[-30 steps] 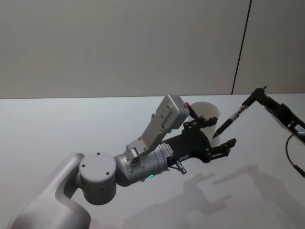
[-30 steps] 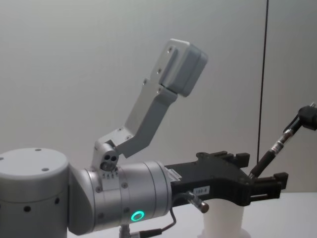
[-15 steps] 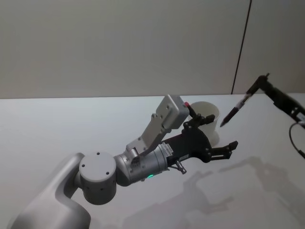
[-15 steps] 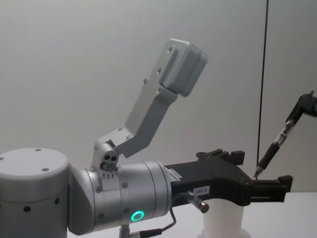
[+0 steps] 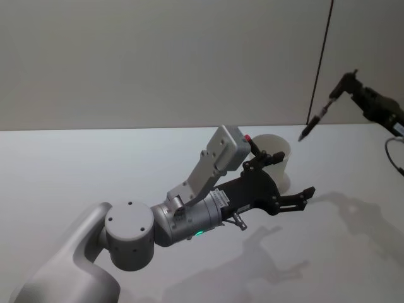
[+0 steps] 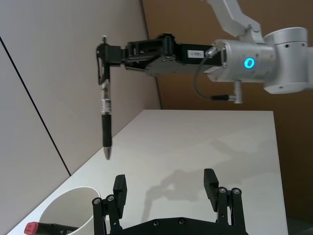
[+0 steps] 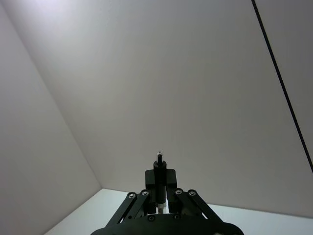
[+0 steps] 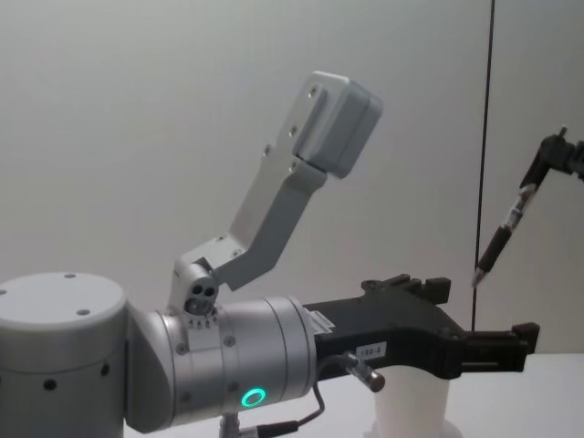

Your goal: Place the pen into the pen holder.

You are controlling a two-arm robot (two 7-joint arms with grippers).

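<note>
A black pen [image 5: 317, 117] hangs tip down, tilted, in the air, with my right gripper [image 5: 344, 82] shut on its top end. It also shows in the left wrist view [image 6: 104, 115] and the chest view [image 8: 501, 239]. The pen holder is a white paper cup [image 5: 281, 150] on the table, below and left of the pen's tip. The cup [image 6: 67, 208] holds a red-capped marker [image 6: 32, 227]. My left gripper [image 5: 293, 173] stands open and empty, level with the cup and just beside it. The cup [image 8: 411, 407] is partly hidden behind it.
The white table [image 5: 76, 170] runs back to a plain wall. My left arm [image 5: 189, 218] with its wrist camera housing [image 5: 224, 148] lies across the middle of the table. A cable [image 5: 392, 154] hangs from the right arm.
My right gripper has lifted the pen up and to the right, away from the space between the left gripper's fingers. The left arm has barely moved.
</note>
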